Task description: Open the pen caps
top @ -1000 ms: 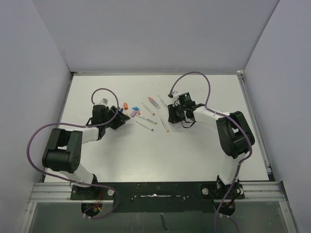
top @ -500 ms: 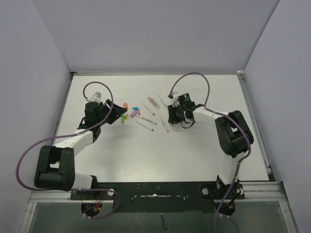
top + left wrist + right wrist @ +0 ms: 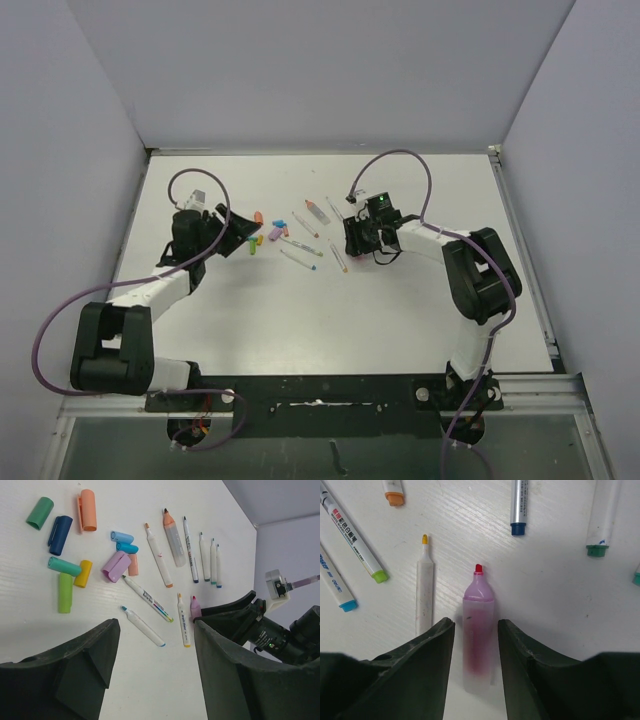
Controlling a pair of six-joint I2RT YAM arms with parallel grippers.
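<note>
Several loose pen caps lie in a cluster: green (image 3: 40,513), dark blue (image 3: 60,528), orange (image 3: 87,510), purple (image 3: 116,566), yellow (image 3: 83,573) and lime (image 3: 65,592). From above the caps (image 3: 262,233) sit just right of my left gripper (image 3: 238,240). The left gripper (image 3: 155,625) is open with only bare table between its fingers. White pens (image 3: 159,555) lie beside the caps with bare tips. My right gripper (image 3: 475,625) stands open around a pink pen (image 3: 478,630) lying flat with its tip bare, a gap on each side.
More uncapped pens lie ahead of the right gripper: a yellow-tipped one (image 3: 424,590), a dark-blue-ended one (image 3: 519,505) and a green-ended one (image 3: 600,515). White walls close the table (image 3: 300,320) on three sides.
The left arm rose, its jaws widening and uncovering the caps. The right jaws opened off the pink pen, which stays on the table.
</note>
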